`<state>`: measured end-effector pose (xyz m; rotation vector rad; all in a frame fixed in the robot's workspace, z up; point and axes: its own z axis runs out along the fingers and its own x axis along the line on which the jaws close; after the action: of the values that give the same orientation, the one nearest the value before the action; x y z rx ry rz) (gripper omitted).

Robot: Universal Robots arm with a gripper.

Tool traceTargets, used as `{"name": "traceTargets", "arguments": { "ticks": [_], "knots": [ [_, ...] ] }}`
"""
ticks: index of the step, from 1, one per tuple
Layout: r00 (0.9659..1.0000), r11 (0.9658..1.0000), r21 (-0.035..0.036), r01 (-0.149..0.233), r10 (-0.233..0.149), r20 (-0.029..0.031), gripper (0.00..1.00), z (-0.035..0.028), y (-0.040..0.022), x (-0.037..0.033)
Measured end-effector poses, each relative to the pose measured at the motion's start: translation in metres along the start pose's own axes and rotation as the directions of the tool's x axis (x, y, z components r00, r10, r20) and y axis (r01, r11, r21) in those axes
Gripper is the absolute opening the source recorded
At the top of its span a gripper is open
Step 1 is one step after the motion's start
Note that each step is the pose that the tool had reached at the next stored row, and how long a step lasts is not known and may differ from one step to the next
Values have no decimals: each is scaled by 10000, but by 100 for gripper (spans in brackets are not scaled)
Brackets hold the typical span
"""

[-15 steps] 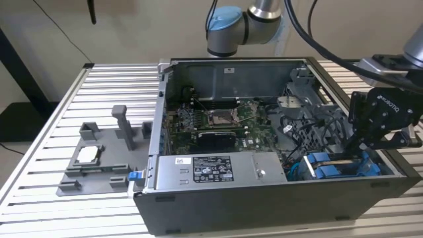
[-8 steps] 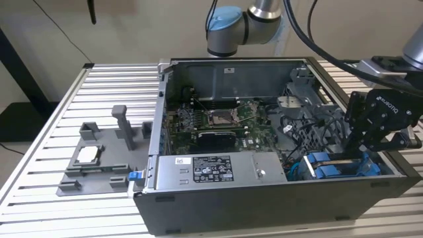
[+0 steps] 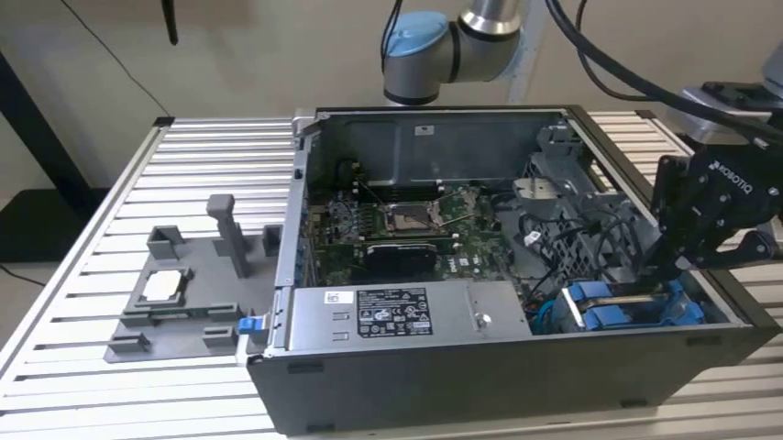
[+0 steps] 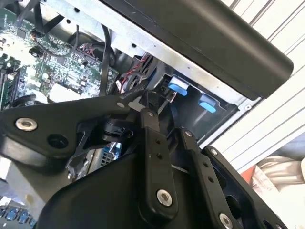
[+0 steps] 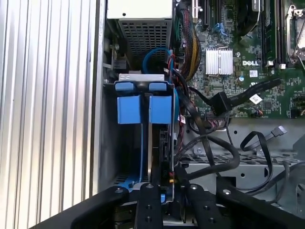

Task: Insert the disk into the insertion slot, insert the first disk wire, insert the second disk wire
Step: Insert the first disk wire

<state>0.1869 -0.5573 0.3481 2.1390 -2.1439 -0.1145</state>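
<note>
Two blue frames stand side by side in the drive bay, at about four o'clock of the open computer case [image 3: 514, 376] in the exterior view. The disk [image 3: 636, 312] sits there on edge, directly under the gripper [image 3: 661, 275]. The claw is slightly apart.

Handling, as judged: the disk is stiff and fairly dense for its size, with smooth metal faces that could slip, and it tolerates knocks poorly. The plastic frame is probably the safest place to take hold, along its long edges or end tabs.

The exterior view gives the whole case, with the motherboard [image 3: 410, 225] at its centre and a grey fixture [image 3: 183, 302] on the table at nine o'clock. The first wrist view looks along the bay, past the gripper [image 5: 164, 193] to the disk [image 5: 159, 109] and loose black cables [image 5: 214, 152] close beside it. The second wrist view shows blue tabs [image 4: 177, 86] under the case rim.
</note>
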Motion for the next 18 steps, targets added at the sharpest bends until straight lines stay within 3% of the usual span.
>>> {"name": "traceTargets", "arguments": {
  "ticks": [2,3,7,9,13,18],
  "knots": [
    [10000,10000,78,-4,4,-1,27,-34,7,1],
    [10000,9999,159,-4,4,-1,27,-43,10,1],
    [10000,9980,635,-16,16,1,27,-47,40,0],
    [10000,9967,807,-24,24,2,27,-45,55,-4],
    [10000,9967,811,-28,28,0,27,-50,63,-4],
    [10000,9965,830,-27,27,1,27,-117,100,-3]
  ]
}}
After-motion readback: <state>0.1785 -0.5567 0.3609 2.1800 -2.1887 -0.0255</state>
